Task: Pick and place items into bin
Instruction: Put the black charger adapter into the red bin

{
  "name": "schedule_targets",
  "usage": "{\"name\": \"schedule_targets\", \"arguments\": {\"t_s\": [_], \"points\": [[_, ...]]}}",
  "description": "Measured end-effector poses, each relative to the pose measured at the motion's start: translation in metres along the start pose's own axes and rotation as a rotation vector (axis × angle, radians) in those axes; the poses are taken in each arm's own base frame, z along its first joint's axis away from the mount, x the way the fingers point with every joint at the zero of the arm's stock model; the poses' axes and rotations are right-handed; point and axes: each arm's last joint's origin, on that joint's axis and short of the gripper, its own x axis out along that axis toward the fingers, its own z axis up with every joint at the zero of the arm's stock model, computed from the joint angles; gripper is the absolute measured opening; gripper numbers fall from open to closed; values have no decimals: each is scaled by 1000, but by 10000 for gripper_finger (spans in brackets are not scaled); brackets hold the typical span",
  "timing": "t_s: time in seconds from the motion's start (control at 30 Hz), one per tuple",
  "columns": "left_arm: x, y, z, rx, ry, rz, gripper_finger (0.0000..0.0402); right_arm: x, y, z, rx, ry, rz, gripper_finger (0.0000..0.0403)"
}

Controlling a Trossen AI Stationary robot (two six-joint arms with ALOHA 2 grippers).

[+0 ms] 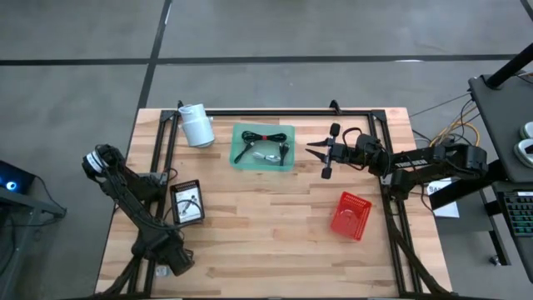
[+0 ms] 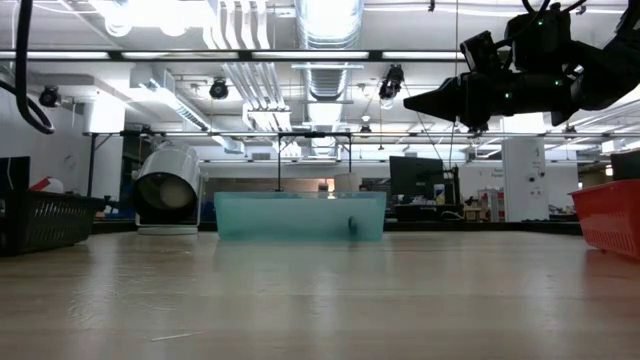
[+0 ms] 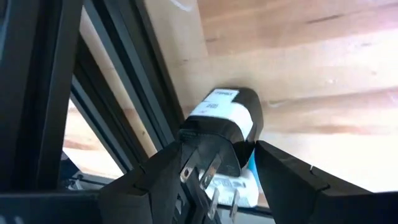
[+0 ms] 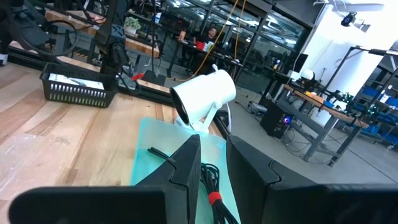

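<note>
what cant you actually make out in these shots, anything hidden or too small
- Teal bin contents: too small in the high view; in the low view its frosted wall hides them; the right tool blocks most of them in its wrist view.
- Black basket contents: too small from above.
- Red basket: cut off by the low view's edge.
- Left tool: grip on the black plug unclear.

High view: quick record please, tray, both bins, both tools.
tray: shallow teal plastic tray, back centre; holds a coiled black cable bundle
red bin: red mesh basket, right of the tray and nearer the front
black bin: black mesh basket, left side
right tool: open, raised, just off the tray's right edge
left tool: front-left corner
</note>
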Motion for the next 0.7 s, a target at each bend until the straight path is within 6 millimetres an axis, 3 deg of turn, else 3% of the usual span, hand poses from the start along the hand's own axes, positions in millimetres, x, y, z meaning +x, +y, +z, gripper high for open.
{"name": "schedule_targets", "arguments": {"t_s": [0.37,0.7], "points": [[-3,1,-2,-4,19,8,185,0,0,0,0,0,0,66],[4,4,9,-48,-49,-10,185,0,0,0,0,0,0,66]]}}
